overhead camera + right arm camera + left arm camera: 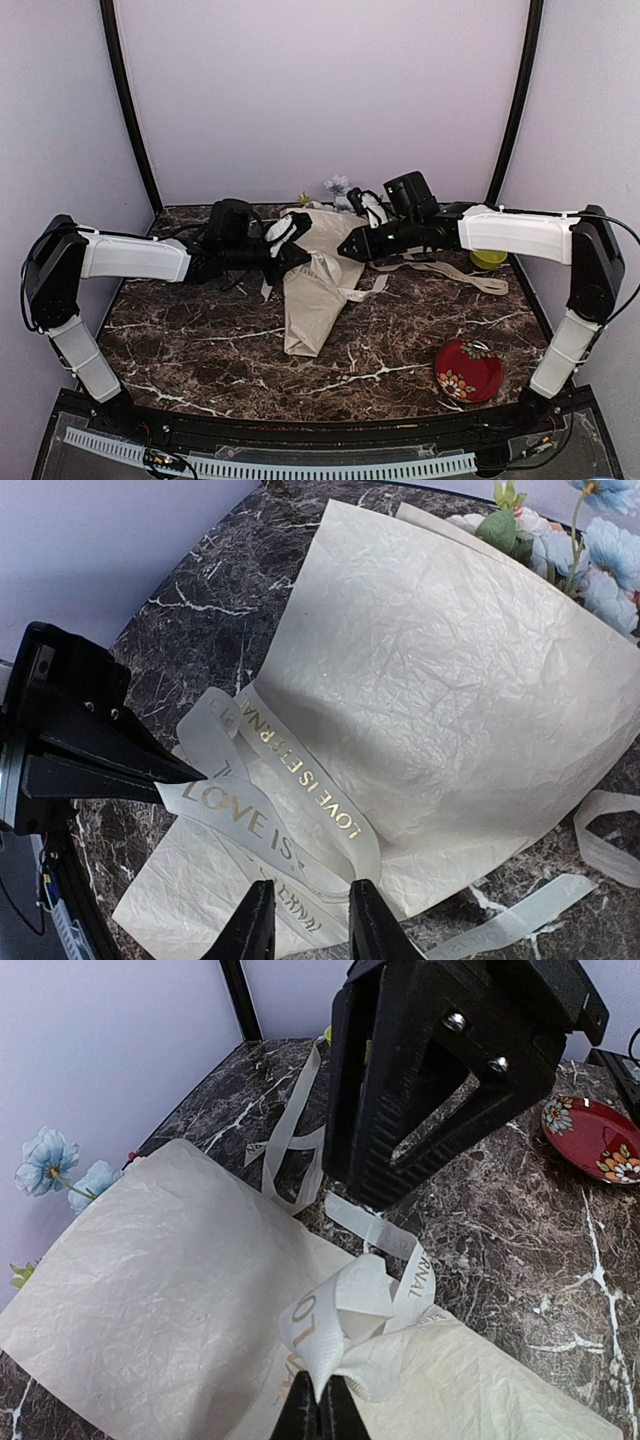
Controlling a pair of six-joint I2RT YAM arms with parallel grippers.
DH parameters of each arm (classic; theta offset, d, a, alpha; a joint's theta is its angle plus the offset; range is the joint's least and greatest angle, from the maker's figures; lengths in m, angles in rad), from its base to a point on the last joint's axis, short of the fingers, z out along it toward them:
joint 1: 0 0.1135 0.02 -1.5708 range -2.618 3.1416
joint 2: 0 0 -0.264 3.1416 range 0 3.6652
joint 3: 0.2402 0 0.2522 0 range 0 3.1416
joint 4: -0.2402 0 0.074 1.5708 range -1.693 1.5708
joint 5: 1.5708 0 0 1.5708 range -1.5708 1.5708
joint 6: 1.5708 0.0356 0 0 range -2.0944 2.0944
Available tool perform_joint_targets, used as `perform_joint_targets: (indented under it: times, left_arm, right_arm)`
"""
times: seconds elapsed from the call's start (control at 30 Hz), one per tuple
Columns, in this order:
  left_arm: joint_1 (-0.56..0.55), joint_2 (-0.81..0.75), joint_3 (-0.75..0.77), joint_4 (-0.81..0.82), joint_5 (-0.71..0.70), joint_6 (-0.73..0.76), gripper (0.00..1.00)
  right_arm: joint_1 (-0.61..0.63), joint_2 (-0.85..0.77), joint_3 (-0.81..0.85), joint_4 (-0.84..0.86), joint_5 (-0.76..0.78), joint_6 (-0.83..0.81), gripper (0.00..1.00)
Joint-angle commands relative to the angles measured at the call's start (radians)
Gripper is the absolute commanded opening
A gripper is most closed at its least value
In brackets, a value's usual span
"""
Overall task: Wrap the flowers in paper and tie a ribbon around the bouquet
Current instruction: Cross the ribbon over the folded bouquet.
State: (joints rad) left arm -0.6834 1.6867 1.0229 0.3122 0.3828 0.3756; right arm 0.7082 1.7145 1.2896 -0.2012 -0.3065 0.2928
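Observation:
The bouquet [312, 290] is a cream paper cone lying on the marble table, with the flowers [338, 186] at its far, wide end. The ribbon [335, 1310], cream with gold lettering, loops over the paper [160, 1260], and its loose tail [450, 272] trails off to the right. My left gripper [322, 1385] is shut on a fold of the ribbon. My right gripper [310, 895] is open just above the cone, its fingers either side of a ribbon band [240, 820] without pinching it. The two grippers nearly meet tip to tip over the cone's middle [320, 250].
A red floral plate [468, 370] sits near the front right. A lime-green round thing [488, 259] lies behind the right arm. Walls and black corner posts close in the back and sides of the table.

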Motion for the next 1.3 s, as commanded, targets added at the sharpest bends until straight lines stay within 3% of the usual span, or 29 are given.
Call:
perform_joint_targets:
  times: [0.0, 0.3, 0.4, 0.63, 0.83, 0.97, 1.2, 1.27]
  left_arm:
    - [0.001, -0.015, -0.014, 0.063, 0.021, -0.046, 0.00]
    - [0.001, -0.015, -0.022, 0.086, 0.027, -0.072, 0.00]
    - [0.001, -0.015, -0.025, 0.086, 0.033, -0.075, 0.00]
    - [0.001, -0.024, -0.039, 0.080, 0.030, -0.068, 0.00]
    - [0.001, -0.024, -0.040, 0.080, 0.033, -0.066, 0.00]
    - [0.001, -0.025, -0.038, 0.075, 0.035, -0.058, 0.00]
    - [0.000, -0.026, -0.038, 0.063, 0.029, -0.054, 0.00]
    - [0.001, -0.027, -0.038, 0.060, 0.029, -0.051, 0.00]
  right_arm:
    - [0.009, -0.009, -0.028, 0.045, -0.033, 0.022, 0.28]
    - [0.041, -0.044, -0.186, 0.231, -0.091, 0.053, 0.28]
    - [0.043, -0.006, -0.192, 0.227, -0.070, 0.050, 0.33]
    - [-0.009, -0.006, -0.232, 0.188, -0.013, 0.014, 0.34]
    - [-0.069, 0.019, -0.276, 0.100, -0.040, -0.110, 0.55]
    - [-0.079, 0.067, -0.252, 0.070, -0.064, -0.199, 0.62]
    - [-0.080, 0.170, -0.165, 0.052, -0.085, -0.266, 0.62]
    - [-0.086, 0.187, -0.155, 0.044, -0.076, -0.269, 0.54]
